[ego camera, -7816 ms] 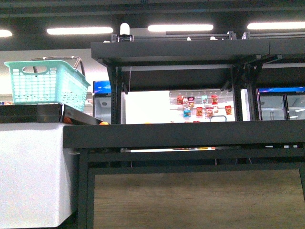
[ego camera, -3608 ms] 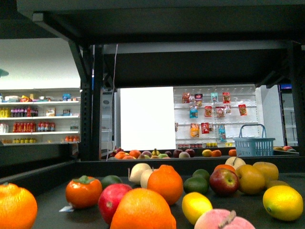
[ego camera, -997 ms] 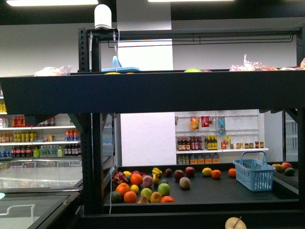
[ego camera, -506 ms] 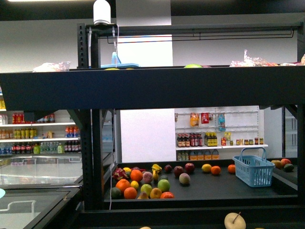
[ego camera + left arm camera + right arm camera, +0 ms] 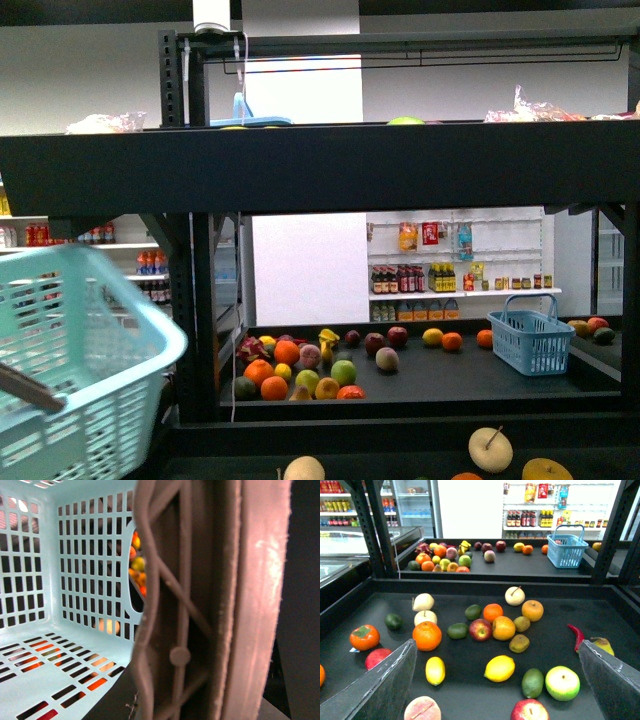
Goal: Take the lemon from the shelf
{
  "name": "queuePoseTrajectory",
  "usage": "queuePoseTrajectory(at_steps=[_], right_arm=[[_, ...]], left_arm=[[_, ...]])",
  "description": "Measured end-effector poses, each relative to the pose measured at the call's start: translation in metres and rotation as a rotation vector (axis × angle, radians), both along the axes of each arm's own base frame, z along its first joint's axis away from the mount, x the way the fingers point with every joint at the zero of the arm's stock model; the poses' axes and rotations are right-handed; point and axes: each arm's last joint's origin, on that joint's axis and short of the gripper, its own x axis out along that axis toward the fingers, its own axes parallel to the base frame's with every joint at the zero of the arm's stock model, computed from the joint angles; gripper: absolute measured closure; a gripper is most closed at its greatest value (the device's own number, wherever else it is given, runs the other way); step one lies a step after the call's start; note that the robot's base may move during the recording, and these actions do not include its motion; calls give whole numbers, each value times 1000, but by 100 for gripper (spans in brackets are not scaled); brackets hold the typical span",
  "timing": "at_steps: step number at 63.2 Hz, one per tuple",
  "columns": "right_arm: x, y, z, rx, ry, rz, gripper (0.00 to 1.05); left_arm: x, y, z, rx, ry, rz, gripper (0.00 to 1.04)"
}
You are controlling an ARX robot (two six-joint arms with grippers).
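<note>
The black metal shelf [image 5: 320, 180] fills the front view, its dark tiers carrying fruit. In the right wrist view, two lemons lie on the near tier [image 5: 600, 615]: one [image 5: 499, 668] in the middle and a longer one [image 5: 435, 670] further to one side. My right gripper [image 5: 495, 680] is open above them, with one grey finger [image 5: 385, 685] showing at each side. My left gripper [image 5: 200, 630] is shut on the basket handle [image 5: 160, 605] of a turquoise basket [image 5: 70, 370], which shows at the lower left in the front view.
Oranges, apples, limes, a persimmon [image 5: 364, 636], a red chilli [image 5: 576, 634] and a pear lie round the lemons. A blue basket [image 5: 530, 340] and more fruit sit on the far shelf tier. White wall shelves of bottles stand behind.
The turquoise basket has come into the front view at the lower left. The view has shifted slightly, showing more fruit on the near tier.
</note>
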Motion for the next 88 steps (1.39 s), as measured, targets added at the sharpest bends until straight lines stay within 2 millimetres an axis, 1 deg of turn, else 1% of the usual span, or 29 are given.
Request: queuePoseTrajectory(at_steps=[5,11,22,30,40,51,56,65,76,81,84,88], right_arm=[[0,0,0,0,0,0,7],[0,0,0,0,0,0,7],[0,0,0,0,0,0,7],[0,0,0,0,0,0,7],[0,0,0,0,0,0,7],[0,0,0,0,0,0,7],[0,0,0,0,0,0,7],[0,0,0,0,0,0,7],[0,0,0,0,0,0,7],[0,0,0,0,0,0,7],[1,-1,-2,18,55,-59,7],[8,-3,-3,43,131,-124,7]], left_arm=[[-5,-29,3,41,-4,-111,77],[-7,-57,-2,78,10,-215,77],[-11,-100,-20,156,68,-346,77],[-9,-122,-33,216,107,-406,77],[-4,-139,-54,286,163,-457,77],[0,-153,-69,317,201,-497,77],[1,-164,-74,322,192,-519,77],[2,-183,-75,323,170,-558,77],[3,-196,-80,322,167,-591,77],[3,-199,-82,323,171,-595,77],[4,-200,-83,328,175,-588,77],[4,-201,-84,332,179,-580,77]])
